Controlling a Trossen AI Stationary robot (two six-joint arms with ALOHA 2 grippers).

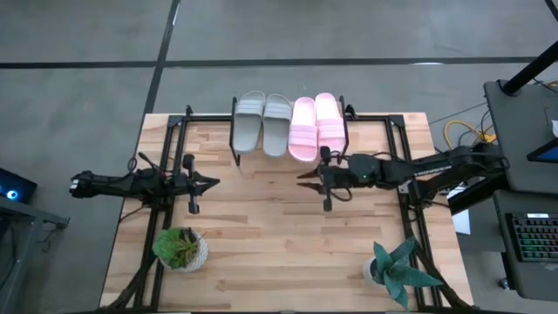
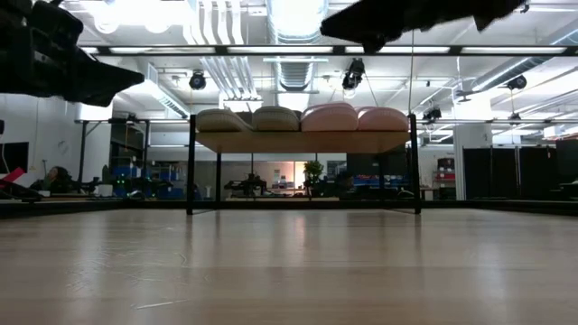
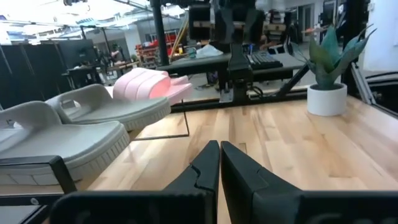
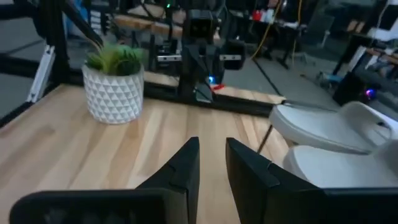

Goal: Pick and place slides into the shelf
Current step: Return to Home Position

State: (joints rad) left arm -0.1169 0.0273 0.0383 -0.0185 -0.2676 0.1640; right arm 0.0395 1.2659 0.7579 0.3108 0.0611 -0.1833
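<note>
Four slides sit side by side on the shelf's [image 1: 237, 155] wooden top at the table's far edge. The two grey slides [image 1: 262, 124] are on the left and the two pink slides [image 1: 316, 126] on the right. In the low view the row of slides [image 2: 302, 118] rests sole-down on the plank [image 2: 302, 142]. My left gripper [image 1: 215, 182] hovers shut over the table, left of the shelf and nearer than it. My right gripper [image 1: 302, 175] hovers just in front of the pink pair, with its fingers a little apart [image 4: 211, 149]. Neither holds anything.
A green plant in a white patterned pot [image 1: 181, 250] stands near the table's near-left corner, and a spiky plant in a white pot [image 1: 397, 269] near its near-right corner. Black frame rails [image 1: 166, 144] run along both sides. Bare tabletop [image 1: 279, 244] lies between the arms and the near edge.
</note>
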